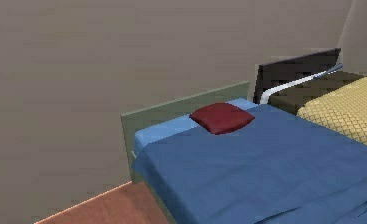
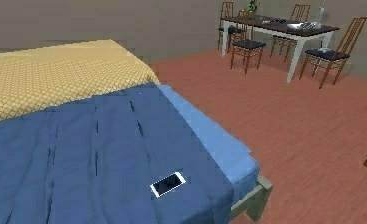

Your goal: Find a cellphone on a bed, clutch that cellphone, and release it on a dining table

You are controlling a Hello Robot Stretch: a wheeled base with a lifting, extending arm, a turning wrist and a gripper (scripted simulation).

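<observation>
Lying flat on blue bed (image 2: 81,150) near its corner: white cellphone (image 2: 168,185). Dining table (image 2: 309,28) with chairs (image 2: 248,45) stands well apart. Gripper state: cannot tell.

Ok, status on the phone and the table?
Cellphone flat on blue bed cover, near its edge. Dining table across bare floor, chairs around it.

- Cellphone (image 2: 168,184) lies on the bed (image 2: 81,150), near its corner.
- Dining table (image 2: 293,55) stands well apart beyond, chairs (image 2: 247,44) around it.
- Pillow (image 1: 222,117) sits on the bed, by the headboard (image 1: 171,115).
</observation>
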